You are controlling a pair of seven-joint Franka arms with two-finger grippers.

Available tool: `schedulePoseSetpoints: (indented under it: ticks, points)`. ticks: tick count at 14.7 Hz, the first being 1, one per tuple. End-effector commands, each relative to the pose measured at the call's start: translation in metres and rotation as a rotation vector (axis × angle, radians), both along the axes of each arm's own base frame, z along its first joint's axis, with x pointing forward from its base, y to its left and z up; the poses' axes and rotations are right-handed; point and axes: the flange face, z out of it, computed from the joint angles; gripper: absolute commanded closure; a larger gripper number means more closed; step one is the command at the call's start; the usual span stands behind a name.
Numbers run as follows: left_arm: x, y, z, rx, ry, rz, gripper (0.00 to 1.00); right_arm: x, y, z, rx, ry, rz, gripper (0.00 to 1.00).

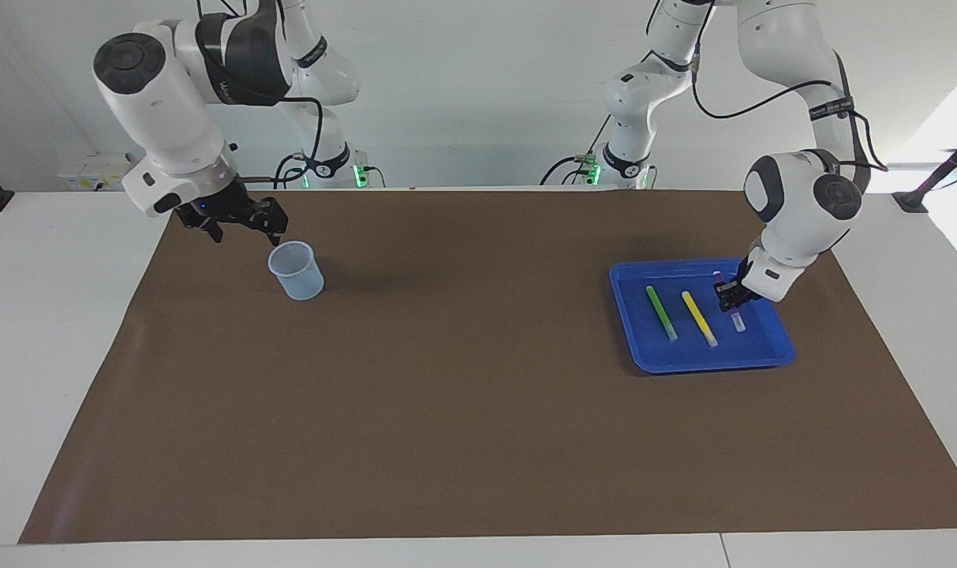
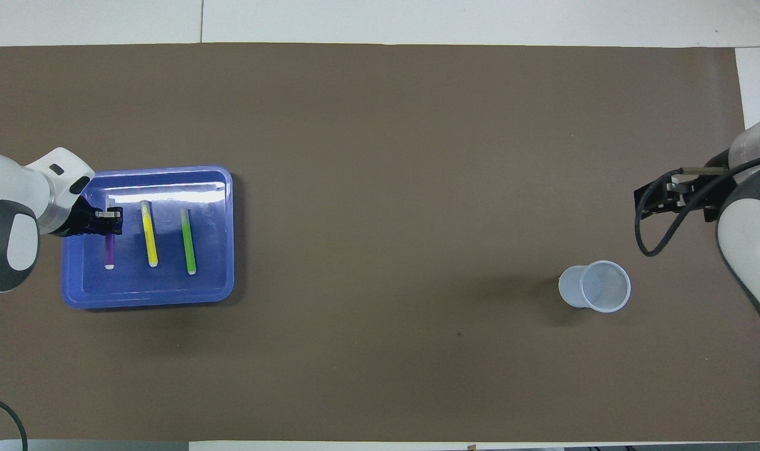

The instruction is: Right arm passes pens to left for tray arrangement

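Note:
The blue tray (image 1: 715, 364) (image 2: 148, 302) sits toward the left arm's end of the table. In it, the green pen (image 1: 661, 312) (image 2: 188, 241) and the yellow pen (image 1: 699, 318) (image 2: 148, 233) lie side by side. My left gripper (image 1: 727, 295) (image 2: 110, 219) is low in the tray, shut on the purple pen (image 1: 737, 319) (image 2: 109, 250). That pen lies beside the yellow one, on the side toward the left arm's end of the table. My right gripper (image 1: 241, 230) (image 2: 643, 202) is open and empty, hanging by the cup.
A small translucent bluish cup (image 1: 297, 270) (image 2: 596, 286) stands upright and empty toward the right arm's end of the table. A brown mat (image 1: 462, 394) covers the table between the cup and the tray.

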Motion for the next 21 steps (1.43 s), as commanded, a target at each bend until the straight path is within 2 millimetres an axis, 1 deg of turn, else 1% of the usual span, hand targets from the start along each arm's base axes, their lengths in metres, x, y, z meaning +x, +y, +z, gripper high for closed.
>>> schedulePoseSetpoints:
  ticks: [1, 2, 3, 5, 6, 7, 8, 9, 12, 16, 17, 18, 20, 21]
  points:
    - [-0.014, 0.011, -0.019, 0.014, -0.04, -0.012, 1.0, -0.005, -0.035, 0.011, 0.016, 0.001, 0.063, 0.0]
    - [-0.016, 0.015, -0.021, 0.014, -0.037, 0.001, 1.0, -0.009, -0.042, 0.021, 0.017, -0.017, 0.071, 0.0]
    - [-0.018, 0.015, -0.024, 0.014, -0.031, 0.007, 1.0, -0.012, -0.049, 0.024, 0.015, -0.023, 0.055, 0.0]
    - [-0.02, 0.016, -0.026, 0.014, -0.031, 0.008, 1.0, -0.02, -0.054, 0.018, 0.016, -0.009, 0.046, 0.0]
    - [-0.02, 0.018, -0.027, 0.013, -0.029, 0.011, 1.0, -0.021, -0.06, 0.017, 0.023, -0.004, 0.032, 0.0]
    - [-0.02, 0.017, -0.027, 0.013, -0.028, 0.011, 0.22, -0.018, -0.062, 0.022, 0.02, -0.025, 0.03, 0.0]
    - [-0.02, 0.015, -0.026, 0.013, -0.025, 0.005, 0.0, -0.019, -0.063, 0.021, 0.021, -0.018, 0.027, 0.0]
    - [-0.019, 0.014, -0.025, 0.013, -0.025, 0.004, 0.0, -0.018, -0.067, 0.02, 0.021, -0.018, 0.022, 0.0]
    - [-0.015, 0.016, -0.021, 0.013, -0.028, 0.007, 0.0, -0.018, -0.065, 0.02, 0.02, -0.021, 0.022, 0.0]
    - [-0.006, 0.011, -0.005, 0.017, -0.01, 0.0, 0.0, -0.019, -0.067, 0.02, 0.011, -0.021, 0.02, 0.0]
    - [-0.003, 0.008, 0.004, 0.018, -0.002, -0.004, 0.0, -0.019, -0.068, 0.021, 0.011, -0.023, 0.019, 0.0]
    - [0.002, 0.001, 0.014, 0.02, 0.013, -0.013, 0.0, -0.019, -0.066, 0.02, 0.011, -0.02, 0.023, 0.0]
    - [0.012, -0.015, 0.045, 0.02, 0.035, -0.027, 0.0, -0.02, -0.065, 0.022, 0.021, -0.024, 0.017, 0.0]
    - [0.015, -0.027, 0.06, 0.023, 0.054, -0.034, 0.0, -0.019, -0.064, 0.024, 0.022, -0.031, 0.016, 0.0]
